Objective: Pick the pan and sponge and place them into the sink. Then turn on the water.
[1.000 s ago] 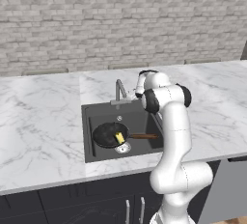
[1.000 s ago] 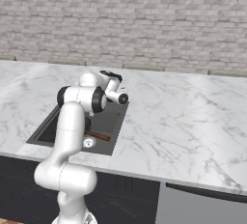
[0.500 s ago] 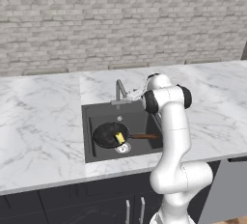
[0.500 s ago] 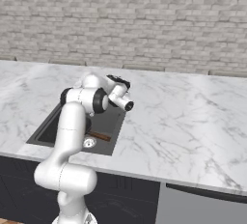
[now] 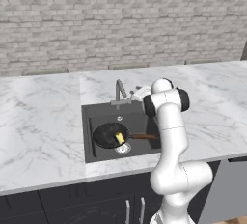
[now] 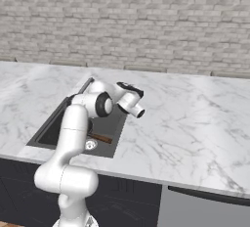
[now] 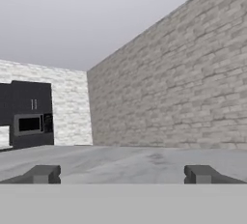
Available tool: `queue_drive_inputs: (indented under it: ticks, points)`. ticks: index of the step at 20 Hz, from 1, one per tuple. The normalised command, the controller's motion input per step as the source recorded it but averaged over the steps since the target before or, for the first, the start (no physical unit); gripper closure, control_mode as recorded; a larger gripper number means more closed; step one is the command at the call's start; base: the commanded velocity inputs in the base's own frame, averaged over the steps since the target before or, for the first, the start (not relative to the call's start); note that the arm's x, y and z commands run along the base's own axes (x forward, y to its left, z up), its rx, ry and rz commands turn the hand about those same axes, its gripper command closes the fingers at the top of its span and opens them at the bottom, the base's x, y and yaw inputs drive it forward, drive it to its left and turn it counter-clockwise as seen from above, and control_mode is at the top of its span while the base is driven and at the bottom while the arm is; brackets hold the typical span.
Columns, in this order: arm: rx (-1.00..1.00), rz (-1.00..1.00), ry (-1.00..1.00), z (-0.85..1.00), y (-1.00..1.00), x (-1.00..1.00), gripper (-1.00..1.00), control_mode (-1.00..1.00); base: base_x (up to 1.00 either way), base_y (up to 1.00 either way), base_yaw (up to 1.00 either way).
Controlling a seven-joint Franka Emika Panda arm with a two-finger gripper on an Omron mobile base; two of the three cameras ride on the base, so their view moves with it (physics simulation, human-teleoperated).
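Round black pan (image 5: 110, 134) holding yellow sponge (image 5: 119, 137), dark rectangular sink (image 5: 89, 121), end effector (image 7: 123, 174) spread open.

No readable text in any view.
No words, labels, brand marks, numbers or signs can be read anywhere in this rendered kitchen.

I am counting one pan (image 5: 110, 134), one sponge (image 5: 119, 137), one sink (image 5: 89, 121) with one drain (image 5: 123, 148), and one faucet (image 5: 119, 91). I am seeing one microwave (image 7: 30, 124) on the far wall. My gripper (image 7: 123, 175) is showing two fingertips (image 7: 44, 174), spread apart.
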Motion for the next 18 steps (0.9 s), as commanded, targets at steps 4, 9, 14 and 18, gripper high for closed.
queue_drive_inputs:
  ticks: [4, 9, 14, 18]
  points:
    - [-0.07, -0.13, 0.00, -0.79, -1.00, 0.16, -1.00, -1.00, 0.00, 0.00, 0.00]
    - [0.00, -0.10, 0.00, -0.38, -0.98, 0.21, -1.00, -1.00, 0.00, 0.00, 0.00]
    - [0.00, -0.09, 0.00, -0.08, -0.67, 0.16, -1.00, -1.00, 0.00, 0.00, 0.00]
    - [0.00, -0.02, 0.00, 0.00, -0.12, 0.04, -1.00, -1.00, 0.00, 0.00, 0.00]
